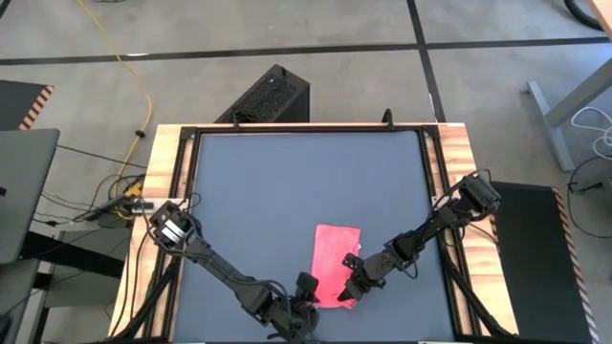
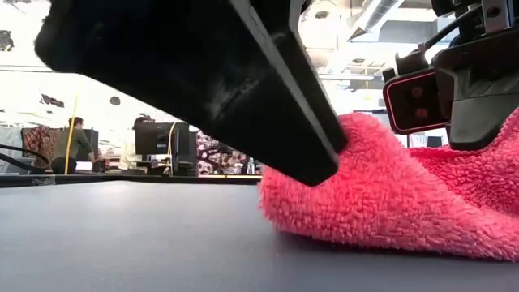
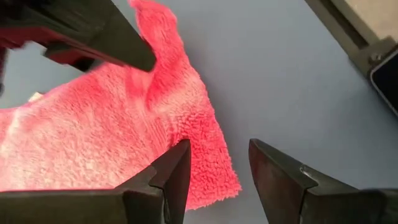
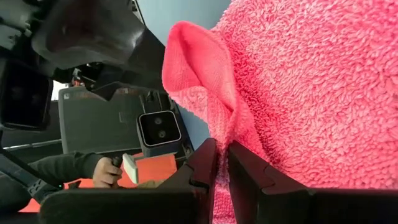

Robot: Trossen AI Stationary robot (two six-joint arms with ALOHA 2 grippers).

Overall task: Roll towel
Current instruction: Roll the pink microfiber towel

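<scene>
The towel [image 1: 336,262] lies on the near middle of the dark counter [image 1: 277,191], mostly flat, its near edge lifted into a small fold. To roll it well, both near corners should, I judge, be raised evenly and carried away toward the far side together, keeping the fold tight and straight so the roll does not skew. The right tool [image 4: 222,163] sits at the towel's near right corner, its fingers nearly closed and pinching a tuck of pink cloth between them. The left tool [image 3: 219,163] hovers at the near left corner with its fingers parted and nothing between them; one finger [image 3: 175,169] overlaps the cloth's edge, the other stands over bare counter just beside it.
</scene>
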